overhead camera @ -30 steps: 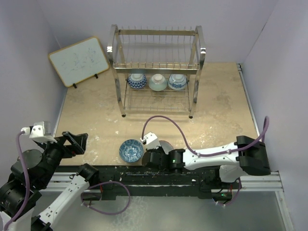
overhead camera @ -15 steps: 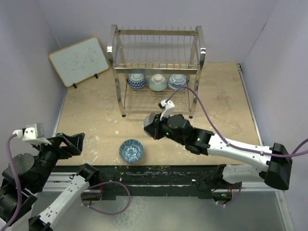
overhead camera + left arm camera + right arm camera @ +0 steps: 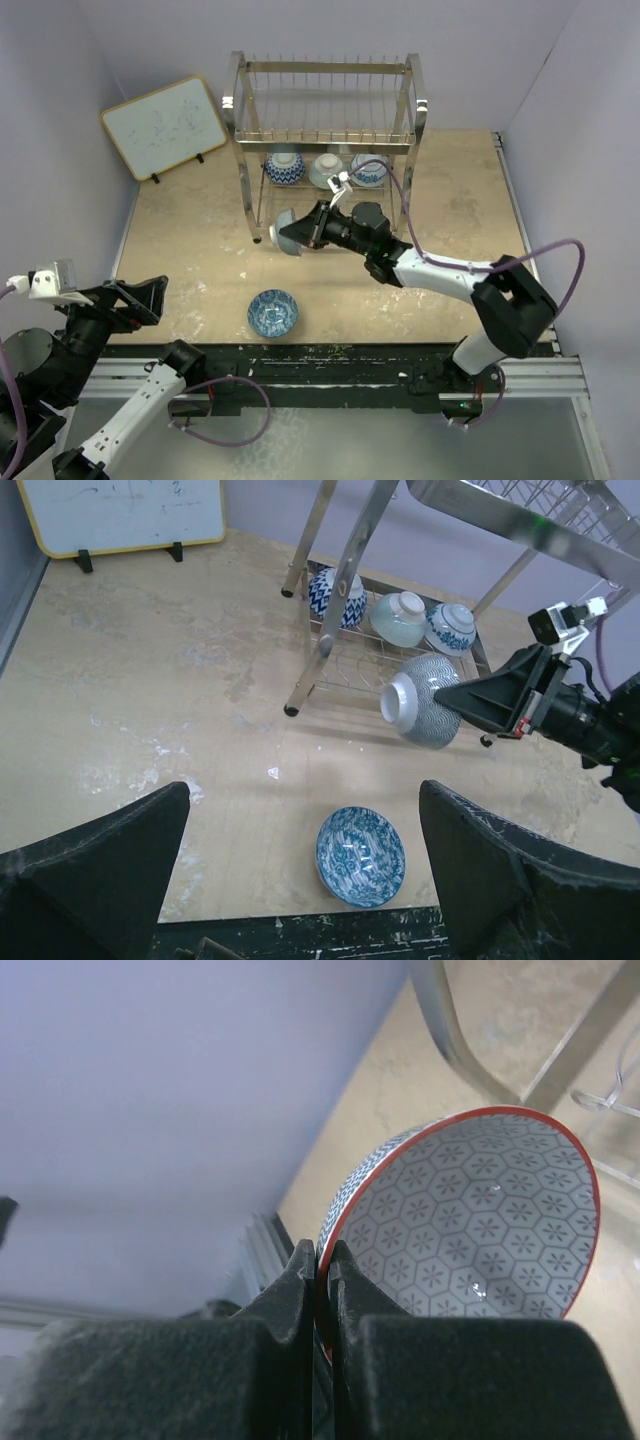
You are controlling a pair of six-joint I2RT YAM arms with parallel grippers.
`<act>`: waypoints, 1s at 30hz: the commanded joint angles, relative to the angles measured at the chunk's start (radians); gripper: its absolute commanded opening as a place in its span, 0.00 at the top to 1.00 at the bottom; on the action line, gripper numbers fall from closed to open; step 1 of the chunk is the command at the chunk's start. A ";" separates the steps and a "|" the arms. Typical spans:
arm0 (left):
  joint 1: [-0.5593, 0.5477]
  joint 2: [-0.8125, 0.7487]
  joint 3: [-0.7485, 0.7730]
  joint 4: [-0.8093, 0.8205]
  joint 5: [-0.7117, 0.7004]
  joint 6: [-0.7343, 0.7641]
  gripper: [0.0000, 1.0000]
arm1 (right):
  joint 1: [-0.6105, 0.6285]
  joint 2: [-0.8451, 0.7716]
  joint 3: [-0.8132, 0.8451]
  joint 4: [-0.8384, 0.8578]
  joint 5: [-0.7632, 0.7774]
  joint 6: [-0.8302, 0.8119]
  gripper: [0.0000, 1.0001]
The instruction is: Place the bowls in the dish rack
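My right gripper [image 3: 318,228] is shut on the rim of a pale hexagon-patterned bowl with a red rim [image 3: 290,236]. It holds the bowl on edge above the table, just in front of the dish rack's [image 3: 412,100] lower left corner. The right wrist view shows the fingers [image 3: 300,1270] pinching that rim [image 3: 480,1230]. A blue-patterned bowl [image 3: 272,312] sits on the table near the front edge. My left gripper [image 3: 135,298] is open and empty, held high at the near left; the blue bowl [image 3: 361,856] lies well to its right, on the table.
The rack's lower tier holds a blue-patterned bowl [image 3: 285,167], a mint bowl [image 3: 327,171] and another blue-patterned bowl [image 3: 368,170]. A wood-framed whiteboard [image 3: 165,125] leans at the back left. A rack post [image 3: 445,1020] stands close beyond the held bowl.
My right arm has swung from the table's front edge up to the rack's front, carrying the red-rimmed bowl. My left arm has drawn back a little.
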 commanded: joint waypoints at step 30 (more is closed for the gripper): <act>0.000 0.052 0.080 0.007 -0.017 0.053 0.01 | -0.244 0.597 0.368 0.877 -0.064 0.575 1.00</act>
